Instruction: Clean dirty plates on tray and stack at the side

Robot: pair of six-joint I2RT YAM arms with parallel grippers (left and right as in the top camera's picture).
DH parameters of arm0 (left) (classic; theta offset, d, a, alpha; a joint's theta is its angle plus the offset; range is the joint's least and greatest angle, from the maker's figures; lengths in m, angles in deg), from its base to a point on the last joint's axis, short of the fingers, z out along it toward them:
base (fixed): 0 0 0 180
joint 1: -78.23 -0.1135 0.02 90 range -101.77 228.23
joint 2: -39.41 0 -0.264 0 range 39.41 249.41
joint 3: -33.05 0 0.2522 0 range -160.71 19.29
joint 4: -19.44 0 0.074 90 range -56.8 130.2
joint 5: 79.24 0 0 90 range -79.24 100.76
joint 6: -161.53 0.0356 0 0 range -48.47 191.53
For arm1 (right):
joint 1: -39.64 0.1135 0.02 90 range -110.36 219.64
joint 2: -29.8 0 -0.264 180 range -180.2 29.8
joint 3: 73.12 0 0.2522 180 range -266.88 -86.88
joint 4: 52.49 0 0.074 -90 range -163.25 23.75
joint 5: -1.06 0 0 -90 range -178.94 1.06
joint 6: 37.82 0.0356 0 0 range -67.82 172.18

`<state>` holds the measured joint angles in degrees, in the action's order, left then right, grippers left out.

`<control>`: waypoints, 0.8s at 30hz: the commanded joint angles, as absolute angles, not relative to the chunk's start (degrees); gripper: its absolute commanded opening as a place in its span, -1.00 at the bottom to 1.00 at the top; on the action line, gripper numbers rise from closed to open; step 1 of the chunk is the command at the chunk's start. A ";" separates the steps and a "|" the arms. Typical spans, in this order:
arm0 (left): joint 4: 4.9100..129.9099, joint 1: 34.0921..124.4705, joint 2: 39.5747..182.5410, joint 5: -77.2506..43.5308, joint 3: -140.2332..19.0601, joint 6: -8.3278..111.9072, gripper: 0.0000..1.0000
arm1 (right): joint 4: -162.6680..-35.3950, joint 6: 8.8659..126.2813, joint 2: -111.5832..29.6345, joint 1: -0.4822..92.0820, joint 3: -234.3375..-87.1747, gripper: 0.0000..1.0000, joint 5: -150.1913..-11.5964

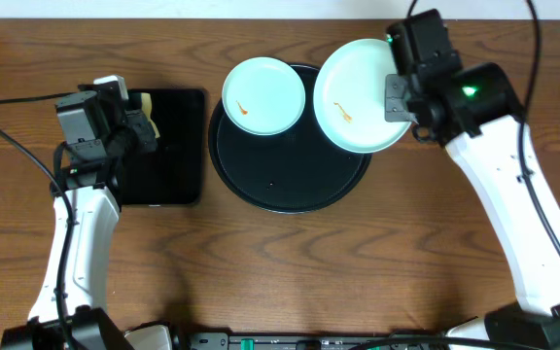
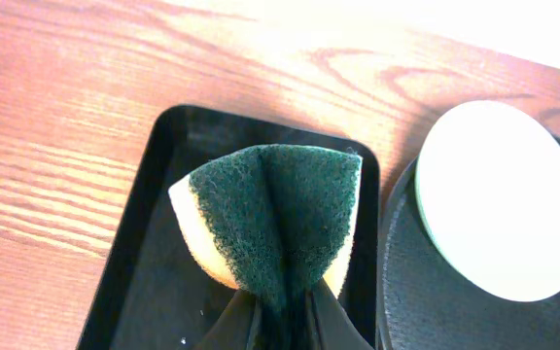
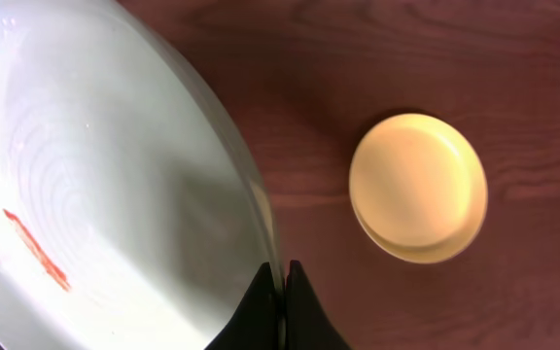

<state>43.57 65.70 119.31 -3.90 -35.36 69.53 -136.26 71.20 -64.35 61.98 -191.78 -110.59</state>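
My right gripper (image 1: 397,97) is shut on the rim of a pale turquoise plate (image 1: 363,94) with an orange smear and holds it tilted above the right side of the round black tray (image 1: 290,180). The right wrist view shows the fingers (image 3: 282,277) pinching that plate (image 3: 95,194). A second turquoise plate (image 1: 263,94) with a smear rests on the tray's far left. A pale yellow plate (image 3: 418,187) lies on the table, hidden under the right arm in the overhead view. My left gripper (image 1: 142,124) is shut on a green-and-yellow sponge (image 2: 270,219).
A smaller rectangular black tray (image 1: 173,165) lies left of the round tray, under the left gripper and sponge; it also shows in the left wrist view (image 2: 134,272). The second turquoise plate (image 2: 499,194) and the round tray (image 2: 426,301) show at the right there.
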 commanded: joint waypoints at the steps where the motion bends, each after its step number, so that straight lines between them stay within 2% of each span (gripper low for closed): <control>1: 44.69 65.76 120.62 -3.57 -35.43 68.96 -0.85 | -136.61 71.86 -64.09 61.83 -191.91 -0.97 -110.96; 11: 42.35 65.76 124.58 -11.88 -35.06 67.76 -0.85 | -133.90 74.96 -64.07 62.86 -188.20 -0.97 -111.48; 13: 42.94 65.78 124.47 -14.08 -35.06 67.78 -0.85 | -131.15 77.69 -64.07 62.99 -184.61 -0.97 -112.79; 16: 44.10 65.76 124.99 -7.29 -35.04 63.23 -0.85 | -127.19 85.91 -64.07 62.97 -178.12 -0.97 -117.58; 21: 45.15 65.76 125.14 -6.15 -35.04 63.97 -0.85 | -117.58 91.59 -64.07 63.23 -167.67 -0.98 -117.86; 24: 44.89 65.76 124.55 -11.64 -35.04 61.37 -0.85 | -112.64 91.57 -64.07 64.19 -163.19 -0.98 -116.49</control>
<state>45.17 65.74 124.49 -8.14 -35.34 63.91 -115.06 87.27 -63.94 62.64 -166.36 -115.53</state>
